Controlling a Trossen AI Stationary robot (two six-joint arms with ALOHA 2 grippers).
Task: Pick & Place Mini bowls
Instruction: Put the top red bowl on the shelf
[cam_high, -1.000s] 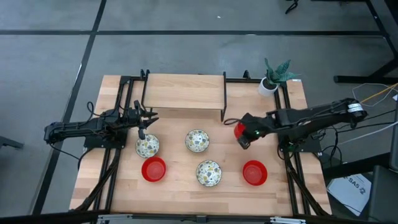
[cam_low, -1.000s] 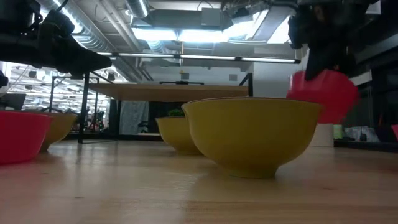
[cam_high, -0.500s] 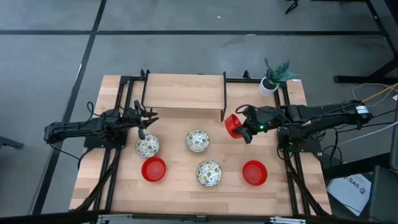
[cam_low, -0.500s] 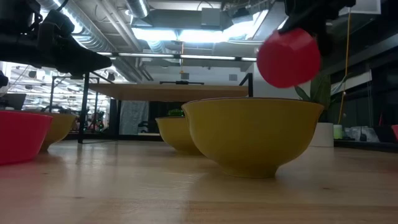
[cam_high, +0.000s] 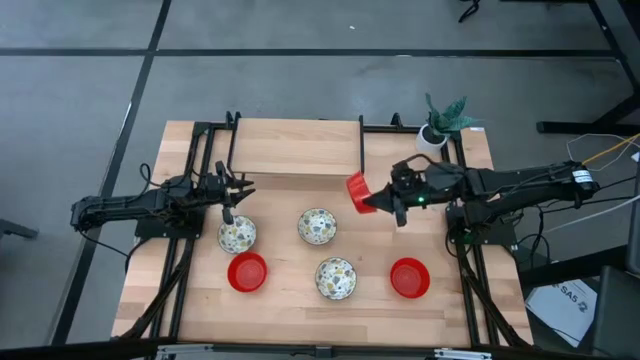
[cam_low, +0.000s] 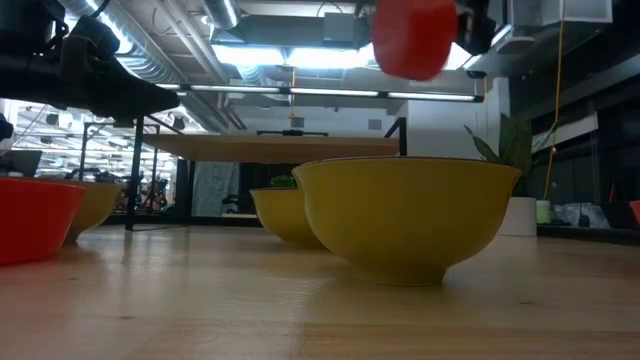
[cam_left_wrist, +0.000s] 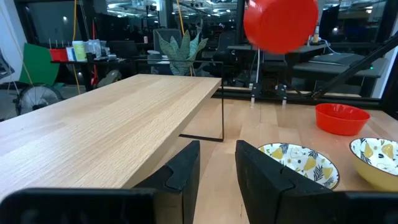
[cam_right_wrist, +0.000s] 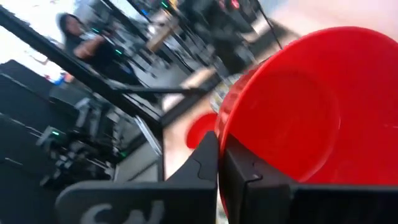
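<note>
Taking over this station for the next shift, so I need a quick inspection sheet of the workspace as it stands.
Surface: wooden table with a raised shelf at the back.
Job's things: three patterned bowls and two red bowls on the table; a third red bowl in the air, tilted.
Clutter: potted plant at the back right corner.
Grippers: right gripper shut on the third red bowl's rim; left gripper above a patterned bowl, holding nothing.
Cables: bundle beside the right arm.
Surroundings: grey floor; a person in the right wrist view's background.
</note>
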